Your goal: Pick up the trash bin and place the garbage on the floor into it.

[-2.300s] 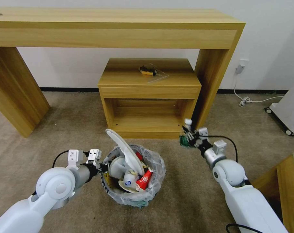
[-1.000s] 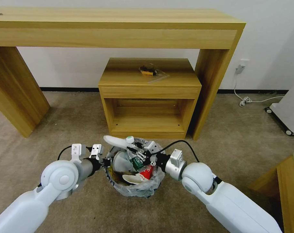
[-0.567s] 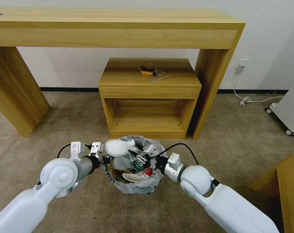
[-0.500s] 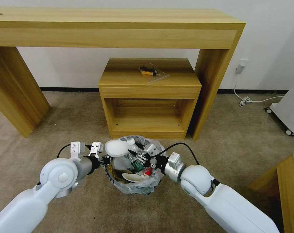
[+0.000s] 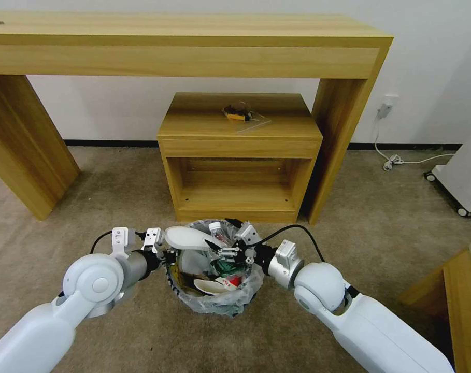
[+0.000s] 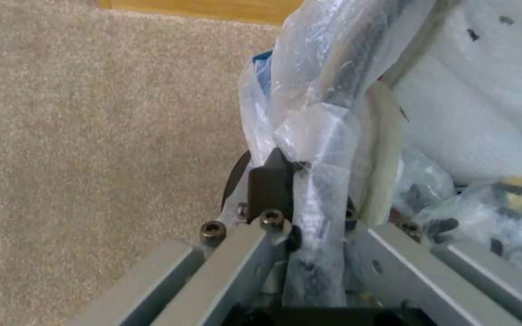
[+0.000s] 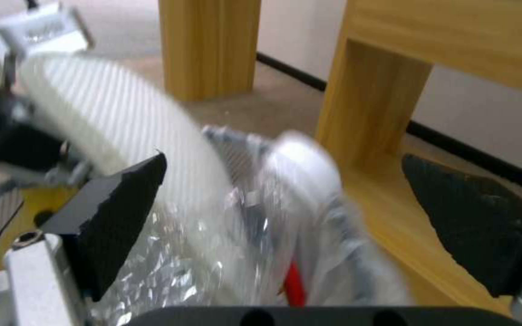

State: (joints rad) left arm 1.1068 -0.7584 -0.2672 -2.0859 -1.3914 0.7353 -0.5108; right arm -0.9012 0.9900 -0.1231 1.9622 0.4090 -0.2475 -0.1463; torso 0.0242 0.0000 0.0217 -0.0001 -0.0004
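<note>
Beige carpet floor (image 5: 116, 181) lies bare; trash bin (image 5: 214, 290) is gripped at its rim by left hand (image 5: 165, 255). Right hand (image 5: 226, 253), now spread open above it, has released a bottle (image 5: 216, 231), so little is judged left.

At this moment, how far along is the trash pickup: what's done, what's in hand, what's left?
Done: the trash bin is loaded with garbage, including a white slipper and a clear bottle. In hand: the left tool is clamped on the bin's rim, and the right tool hangs open above the contents, holding nothing. Left: no litter shows on the visible carpet, so little seems to remain.
</note>
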